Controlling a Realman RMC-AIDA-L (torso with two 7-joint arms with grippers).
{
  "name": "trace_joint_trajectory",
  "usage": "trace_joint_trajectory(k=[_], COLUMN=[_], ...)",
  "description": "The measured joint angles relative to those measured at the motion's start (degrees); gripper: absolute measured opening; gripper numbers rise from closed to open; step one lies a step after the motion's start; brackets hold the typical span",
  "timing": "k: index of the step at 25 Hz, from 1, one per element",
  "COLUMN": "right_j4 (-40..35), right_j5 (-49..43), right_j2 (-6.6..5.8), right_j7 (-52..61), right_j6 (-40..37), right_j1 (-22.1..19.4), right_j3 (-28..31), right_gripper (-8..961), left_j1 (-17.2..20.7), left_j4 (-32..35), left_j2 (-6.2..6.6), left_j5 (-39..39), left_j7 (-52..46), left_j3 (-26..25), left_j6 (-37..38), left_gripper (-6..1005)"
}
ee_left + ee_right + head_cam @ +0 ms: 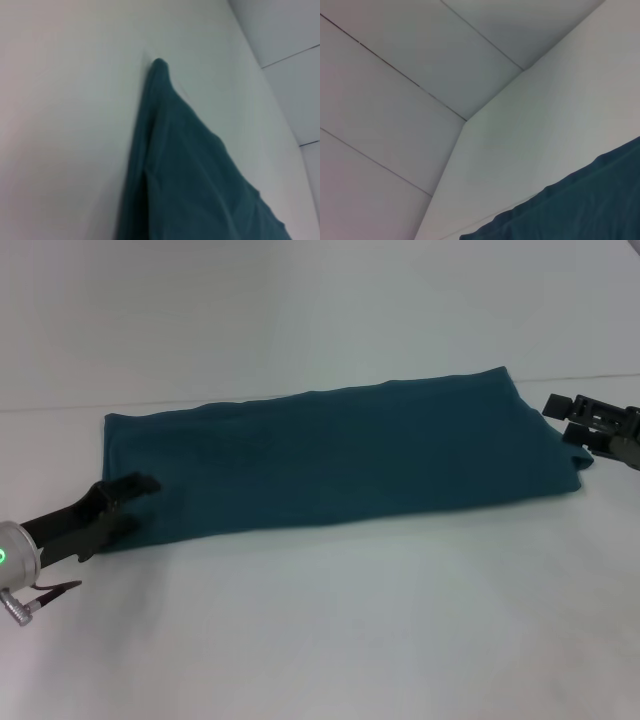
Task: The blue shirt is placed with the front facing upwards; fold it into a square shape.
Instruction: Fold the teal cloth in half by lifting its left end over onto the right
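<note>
My left end effector (pixel 135 502) sits low at the left end of the folded cloth, its two dark fingers (pixel 128 486) parted and lying along the near-left corner of the fabric, one finger over the cloth's edge and the other just at its near hem; I read it as released rather than clenched on anything. My right end effector (pixel 590 430) is at the opposite end, just beside the far-right corner of the cloth, and its fingers are apart. Between them lies the blue shirt (pixel 340 460), a dark teal-blue cotton garment already folded lengthwise into a long band, stretched flat across the middle of the white worktop (pixel 330 630) from its left side to its right, slanting slightly toward the far edge on the right. No print or collar shows on the upper face. In the left wrist view the shirt (pixel 200 175) tapers away to a pointed corner; in the right wrist view a wrinkled edge of it (pixel 590 205) lies on the worktop (pixel 545 130).
</note>
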Motion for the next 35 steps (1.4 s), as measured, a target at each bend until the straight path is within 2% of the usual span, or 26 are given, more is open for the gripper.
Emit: trace_joint_trajectory(k=[11,18,25,29,32,35], right_j4=[0.2,0.2,0.6,0.8,0.9,0.9], right_j5=[0.0,0.0,0.0,-0.1,-0.3,-0.3], right_j2=[0.06,0.10,0.26,0.27,0.27,0.27], right_j7=[0.3,0.4,0.3,0.3,0.4,0.4], right_j6=[0.0,-0.4,-0.4,-0.3,-0.3,-0.4], right_j1=[-0.3,-0.8,-1.0,-1.0,-1.0,-1.0], right_j3=[0.1,0.1,0.0,-0.3,-0.3,0.0], right_gripper=[928,928,928,928,928,928], left_j1=[-0.2,1.0,-2.0,-3.2,-3.5,-2.8], left_j4=[-0.1,5.2,3.0,1.5,1.1,4.5], left_j2=[0.32,-0.89,-1.15,-1.55,-1.41,-1.15], left_j5=[4.5,2.9,3.1,3.3,3.3,2.9], left_j7=[-1.8,-2.0,-1.2,-0.8,-1.0,-1.1], left_j3=[0.0,-0.9,0.1,3.4,5.0,4.8], left_j6=[-0.2,3.9,-4.4,-9.2,-9.2,-5.2], left_gripper=[730,730,731,735,736,735])
